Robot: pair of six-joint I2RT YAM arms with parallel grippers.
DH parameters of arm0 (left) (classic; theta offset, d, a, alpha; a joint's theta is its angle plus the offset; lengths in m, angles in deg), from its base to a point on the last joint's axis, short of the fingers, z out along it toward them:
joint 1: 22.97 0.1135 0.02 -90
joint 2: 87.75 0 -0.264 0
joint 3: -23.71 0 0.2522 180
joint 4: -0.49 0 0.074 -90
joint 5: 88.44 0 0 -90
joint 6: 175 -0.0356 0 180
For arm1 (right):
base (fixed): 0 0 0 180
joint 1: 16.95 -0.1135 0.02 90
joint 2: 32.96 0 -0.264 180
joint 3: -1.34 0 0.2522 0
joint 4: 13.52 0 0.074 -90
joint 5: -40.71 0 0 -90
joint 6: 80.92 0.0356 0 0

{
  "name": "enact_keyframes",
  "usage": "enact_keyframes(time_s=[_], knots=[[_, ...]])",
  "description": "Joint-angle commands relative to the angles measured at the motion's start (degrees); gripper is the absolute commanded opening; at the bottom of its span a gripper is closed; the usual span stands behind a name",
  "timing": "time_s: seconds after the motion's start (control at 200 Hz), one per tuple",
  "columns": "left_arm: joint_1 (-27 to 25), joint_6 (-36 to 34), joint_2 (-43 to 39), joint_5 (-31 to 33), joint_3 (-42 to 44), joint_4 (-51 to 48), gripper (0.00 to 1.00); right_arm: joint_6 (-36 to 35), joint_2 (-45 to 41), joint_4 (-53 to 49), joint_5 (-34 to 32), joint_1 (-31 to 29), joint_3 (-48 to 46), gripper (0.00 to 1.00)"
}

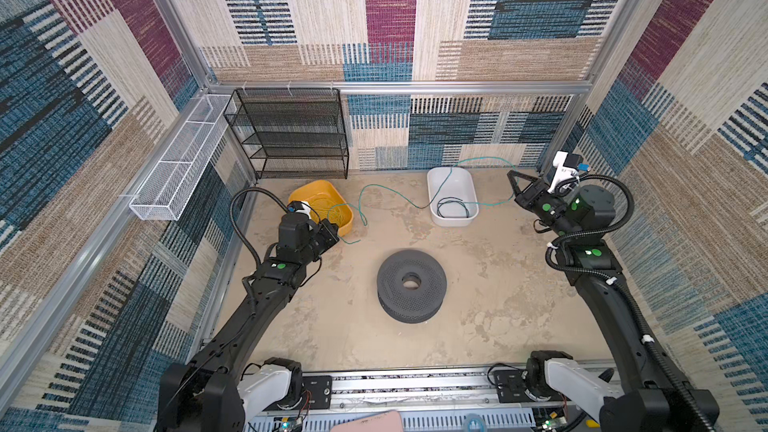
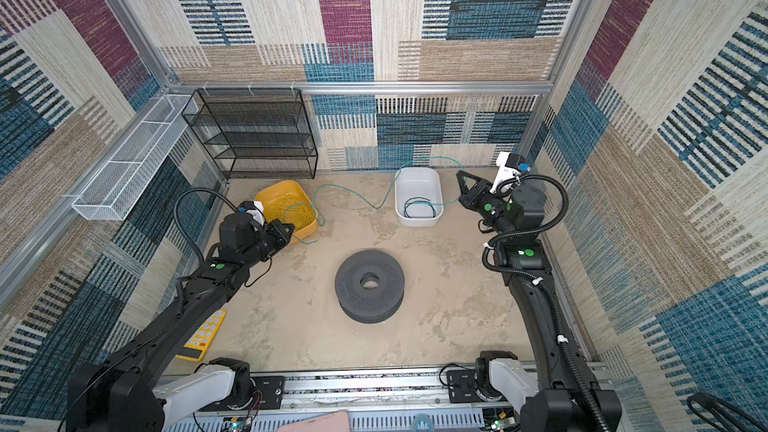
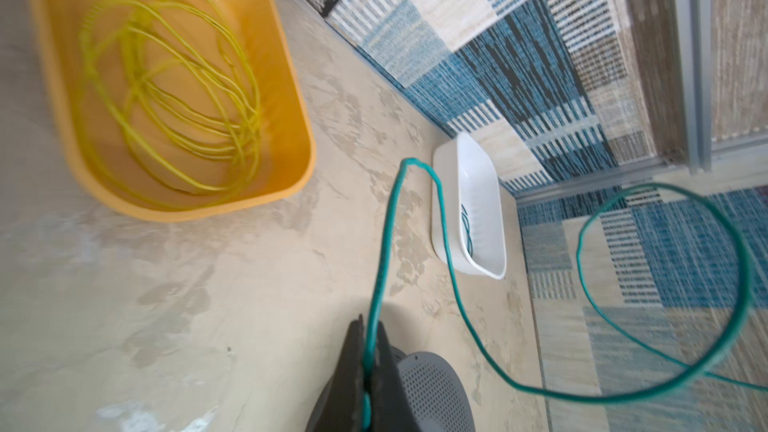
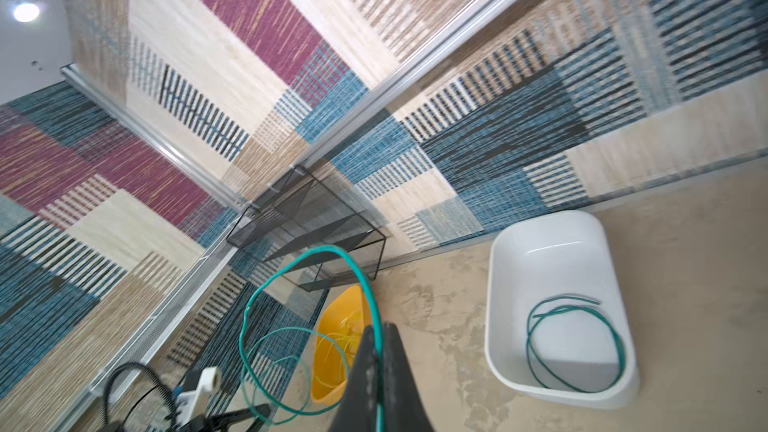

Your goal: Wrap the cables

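Observation:
A long teal cable (image 1: pixel 409 201) runs in loose curves across the table between my two grippers and passes over the white bin (image 1: pixel 461 184). My left gripper (image 1: pixel 337 229) sits beside the yellow bin (image 1: pixel 307 191) and is shut on one stretch of the cable (image 3: pixel 384 243); the wire passes between the closed tips (image 3: pixel 370 326). Raised at the far right, my right gripper (image 1: pixel 512 178) is shut on the cable's other stretch (image 4: pixel 291 259), which loops up from its tips (image 4: pixel 376 328). A second teal cable coil (image 4: pixel 577 342) lies inside the white bin.
Yellow-green wire (image 3: pixel 174 89) is coiled in the yellow bin. A dark grey perforated spool (image 1: pixel 411 284) stands mid-table. A black mesh rack (image 1: pixel 291 135) is at the back wall, a white mesh basket (image 1: pixel 174 168) on the left wall. A yellow keypad (image 2: pixel 203 336) lies under the left arm.

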Motion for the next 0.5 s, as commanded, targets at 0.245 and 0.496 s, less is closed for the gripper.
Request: enact_keyframes(time_s=[0.245,0.496], knots=[[9.27,1.24,-11.55,7.83,0.83,-11.26,0.0,3.69,1.83,1.3,-0.55,12.36,-2.91,0.0],[14.06,0.45,-12.85,4.33,0.27,-13.88,0.0,3.85,1.87,1.49,-1.08,16.41,-4.97,0.0]])
